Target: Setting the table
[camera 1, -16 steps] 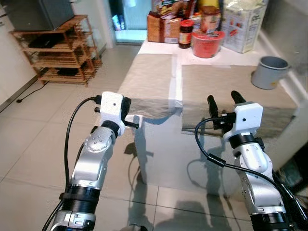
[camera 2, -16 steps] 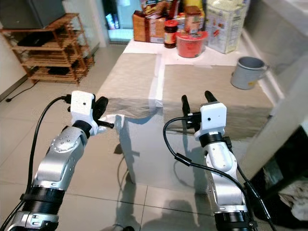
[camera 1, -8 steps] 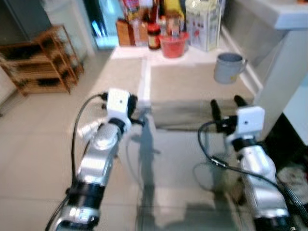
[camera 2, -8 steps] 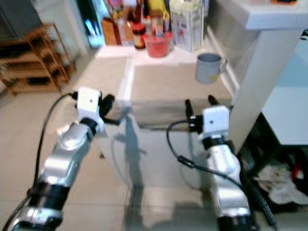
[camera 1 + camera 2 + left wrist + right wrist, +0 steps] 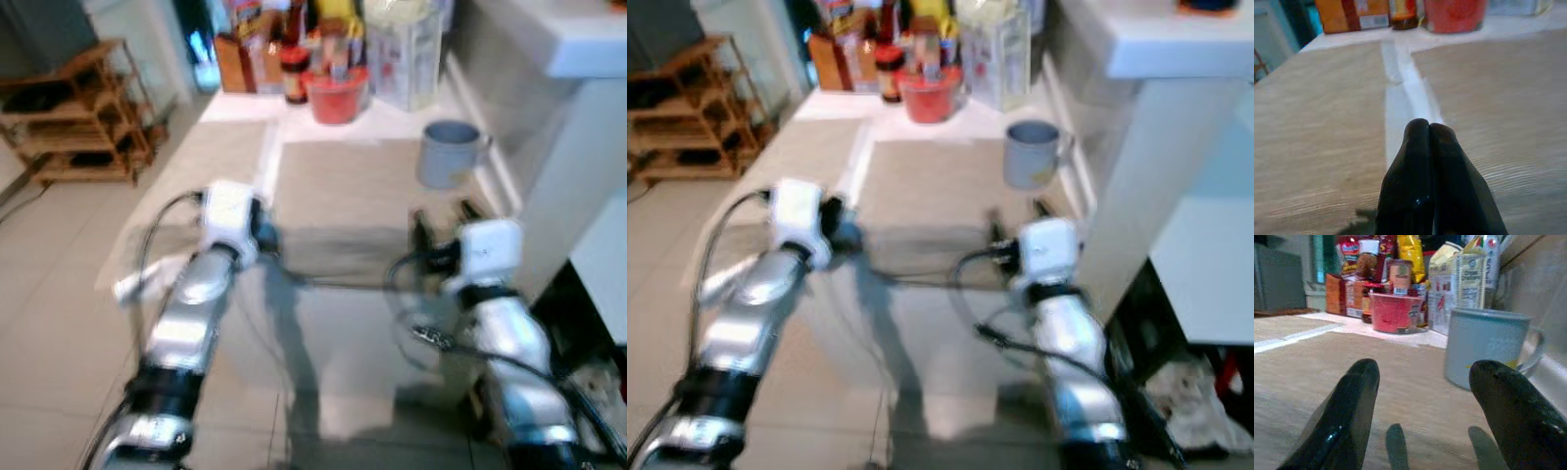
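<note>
While over placemats [image 5: 343,191] | left fingers [image 5: 1432,191] pressed together | right fingers [image 5: 1349,426] spread (facing mug [image 5: 1484,350])

A home kitchen or dining corner, lived-in and well stocked.

A table [image 5: 323,117] under beige placemats [image 5: 353,186] stands on a pale tiled floor [image 5: 49,255], its far end crowded with groceries: a red tub [image 5: 1394,312], a red-lidded jar [image 5: 294,73], an orange box [image 5: 1354,14], a milk carton [image 5: 1469,281] and snack bags [image 5: 1411,257]. A grey mug [image 5: 1031,154] sits near the wall side, and a wooden slatted rack [image 5: 83,127] stands against the far wall.
</note>
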Controlling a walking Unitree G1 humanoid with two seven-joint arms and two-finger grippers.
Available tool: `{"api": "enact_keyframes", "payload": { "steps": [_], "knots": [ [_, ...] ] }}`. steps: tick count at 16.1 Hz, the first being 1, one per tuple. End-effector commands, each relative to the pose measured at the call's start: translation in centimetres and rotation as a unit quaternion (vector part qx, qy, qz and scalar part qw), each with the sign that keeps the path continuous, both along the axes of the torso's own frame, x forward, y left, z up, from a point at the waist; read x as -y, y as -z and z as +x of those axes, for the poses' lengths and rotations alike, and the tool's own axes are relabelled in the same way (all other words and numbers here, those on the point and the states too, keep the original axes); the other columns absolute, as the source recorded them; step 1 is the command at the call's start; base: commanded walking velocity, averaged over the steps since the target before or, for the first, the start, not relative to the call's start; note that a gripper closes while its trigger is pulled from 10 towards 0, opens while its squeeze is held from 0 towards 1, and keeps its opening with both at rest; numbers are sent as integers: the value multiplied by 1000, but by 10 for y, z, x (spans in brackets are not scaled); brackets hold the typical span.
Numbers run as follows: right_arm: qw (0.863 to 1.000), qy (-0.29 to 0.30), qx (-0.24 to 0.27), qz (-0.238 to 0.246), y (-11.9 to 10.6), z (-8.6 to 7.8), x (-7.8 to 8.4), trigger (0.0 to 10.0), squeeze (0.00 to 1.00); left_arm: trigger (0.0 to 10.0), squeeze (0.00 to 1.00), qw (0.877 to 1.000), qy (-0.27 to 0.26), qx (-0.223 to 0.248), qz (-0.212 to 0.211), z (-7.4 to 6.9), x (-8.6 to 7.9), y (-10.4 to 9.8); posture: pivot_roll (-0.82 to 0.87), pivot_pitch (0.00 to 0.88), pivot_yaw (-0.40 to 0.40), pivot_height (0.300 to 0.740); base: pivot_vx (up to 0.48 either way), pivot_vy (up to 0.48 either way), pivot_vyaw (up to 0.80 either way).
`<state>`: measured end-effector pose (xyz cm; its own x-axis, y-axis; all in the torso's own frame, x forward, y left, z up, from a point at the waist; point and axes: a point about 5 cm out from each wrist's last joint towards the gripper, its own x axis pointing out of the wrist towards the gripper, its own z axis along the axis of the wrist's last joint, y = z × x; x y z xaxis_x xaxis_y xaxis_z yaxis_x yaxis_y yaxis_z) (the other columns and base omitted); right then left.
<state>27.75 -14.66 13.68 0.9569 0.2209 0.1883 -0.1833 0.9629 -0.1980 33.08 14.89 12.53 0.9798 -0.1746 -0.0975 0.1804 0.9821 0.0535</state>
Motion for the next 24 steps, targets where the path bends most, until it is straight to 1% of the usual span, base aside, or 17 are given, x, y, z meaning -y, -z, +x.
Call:
{"api": "enact_keyframes", "payload": {
  "steps": [1, 18, 19, 20, 22, 24],
  "knots": [
    [1000, 4, -3, -8, -1, 0, 5, 10000, 0, 10000, 0, 1000, 7, 8, 2, 2, 6, -5, -161, 0, 92, 736, 0, 0, 0],
    [1000, 3, -3, -8, -1, 0, 4, 10000, 0, 10000, 0, 1000, 7, 9, 1, 2, 6, -5, -161, 0, 92, 736, 0, 0, 0],
    [999, 31, -22, 8, -5, 38, 4, 10000, 714, 10000, 0, 1000, 4, 20, 9, -1, 1, -9, -106, 0, 76, 736, 0, 0, 0],
    [998, 42, -32, 22, -8, 52, 1, 10000, 0, 10000, 0, 1000, 4, 25, 8, -1, 0, -11, -111, 0, 76, 736, 0, 0, 0],
    [997, 47, -39, 43, -7, 49, 2, 10000, 0, 10000, 0, 1000, 4, 28, 3, 1, 2, -12, -114, 0, 75, 736, 0, 0, 0],
    [997, 52, -36, 41, -7, 50, 3, 10000, 0, 10000, 0, 1000, 6, 29, 3, 2, 4, -13, -119, 0, 80, 736, 0, 0, 0]
  ]
}}
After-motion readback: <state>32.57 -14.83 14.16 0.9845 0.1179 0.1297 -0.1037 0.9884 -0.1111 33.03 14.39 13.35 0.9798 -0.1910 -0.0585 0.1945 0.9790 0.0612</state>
